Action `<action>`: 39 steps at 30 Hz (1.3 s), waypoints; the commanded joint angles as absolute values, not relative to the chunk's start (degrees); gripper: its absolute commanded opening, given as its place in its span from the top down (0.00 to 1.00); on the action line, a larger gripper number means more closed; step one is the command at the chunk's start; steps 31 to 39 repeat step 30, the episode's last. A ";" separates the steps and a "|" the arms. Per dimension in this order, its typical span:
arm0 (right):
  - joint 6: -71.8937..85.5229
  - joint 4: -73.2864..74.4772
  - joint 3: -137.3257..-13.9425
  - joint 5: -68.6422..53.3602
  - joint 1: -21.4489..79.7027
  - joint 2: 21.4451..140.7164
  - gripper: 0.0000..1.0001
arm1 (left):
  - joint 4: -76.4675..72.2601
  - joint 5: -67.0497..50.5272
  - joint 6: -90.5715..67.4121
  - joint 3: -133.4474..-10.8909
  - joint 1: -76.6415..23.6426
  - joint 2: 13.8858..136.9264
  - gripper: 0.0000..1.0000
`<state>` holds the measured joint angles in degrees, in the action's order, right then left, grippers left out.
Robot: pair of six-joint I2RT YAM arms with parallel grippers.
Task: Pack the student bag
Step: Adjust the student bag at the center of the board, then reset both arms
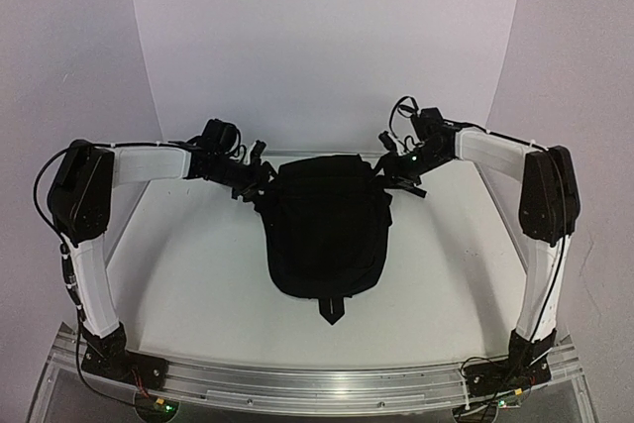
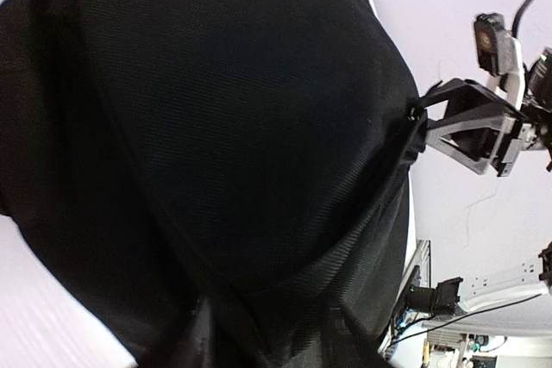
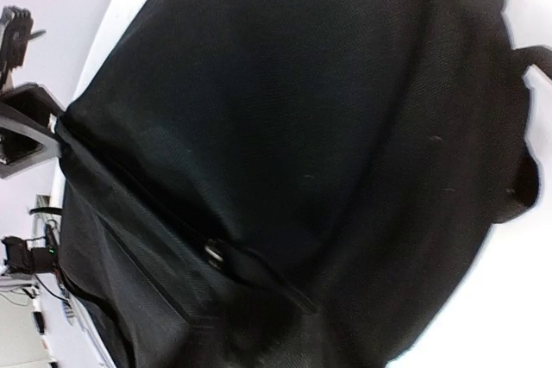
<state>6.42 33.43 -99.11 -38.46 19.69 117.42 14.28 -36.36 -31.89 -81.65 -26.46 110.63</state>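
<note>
The student bag (image 1: 327,230) is a black fabric backpack lying flat in the middle of the white table, with a short strap end (image 1: 331,312) pointing toward the near edge. My left gripper (image 1: 256,180) is at its far left corner and my right gripper (image 1: 396,170) at its far right corner. The left wrist view shows the right gripper (image 2: 420,127) with its fingers closed on the bag's (image 2: 216,127) edge. From the right wrist the left gripper (image 3: 59,134) looks the same beside the bag (image 3: 302,127). A zipper pull (image 3: 214,253) shows on the cloth. Each wrist camera's own fingers are lost against the black fabric.
An aluminium rail (image 1: 317,383) carrying both arm bases runs along the near edge. A curved white backdrop (image 1: 327,47) closes off the back and sides of the table (image 1: 188,284). Cables hang off both arms.
</note>
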 commanded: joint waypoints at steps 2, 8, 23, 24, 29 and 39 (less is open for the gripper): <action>5.70 33.38 -98.95 -37.31 18.54 104.42 0.10 | 23.78 -30.37 -27.38 -86.29 -25.49 102.38 0.16; 3.19 33.31 -92.39 -33.68 18.51 90.47 0.02 | 29.48 -21.09 -26.61 -81.77 -23.87 90.34 0.00; -4.87 32.48 -63.98 -21.46 16.64 73.83 0.02 | 34.03 -8.52 -31.95 -58.14 -23.04 69.46 0.00; -4.55 32.11 -63.43 -21.65 16.66 73.34 0.02 | 32.91 -8.46 -32.86 -56.45 -23.03 68.63 0.00; -3.67 31.00 -61.98 -21.81 16.56 71.91 0.02 | 30.55 -8.02 -35.14 -52.51 -23.04 66.11 0.00; -3.55 30.89 -61.84 -21.99 16.55 71.90 0.02 | 30.61 -8.01 -34.94 -52.69 -23.03 65.82 0.00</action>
